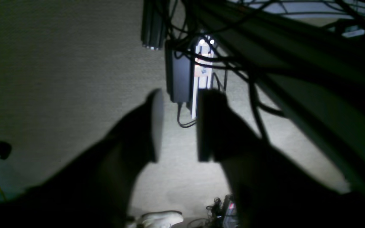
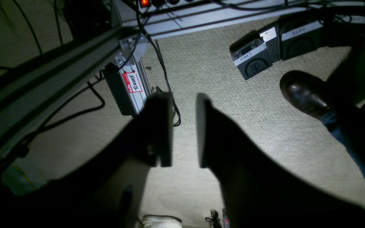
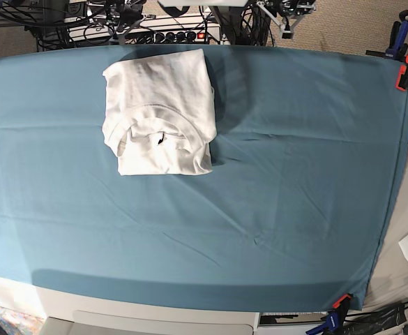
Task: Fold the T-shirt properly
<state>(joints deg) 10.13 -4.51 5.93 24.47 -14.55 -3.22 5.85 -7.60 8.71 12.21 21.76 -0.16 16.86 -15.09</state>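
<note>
Base view: T-shirt point(image 3: 158, 112) lies folded in compact rectangle on teal cloth point(image 3: 294, 174) of bench, in neither hand. Left hand point(image 1: 177, 126) and right hand point(image 2: 184, 128): narrow gap, empty, over floor. Keep clear of fold.

A teal-blue cloth point(image 3: 273, 209) is covering the table, with orange clamps point(image 3: 403, 72) pinching its right edge. Below, a dark leather shoe point(image 2: 306, 93) is resting on beige carpet point(image 2: 220, 95) near two black boxes point(image 2: 274, 47).
</note>
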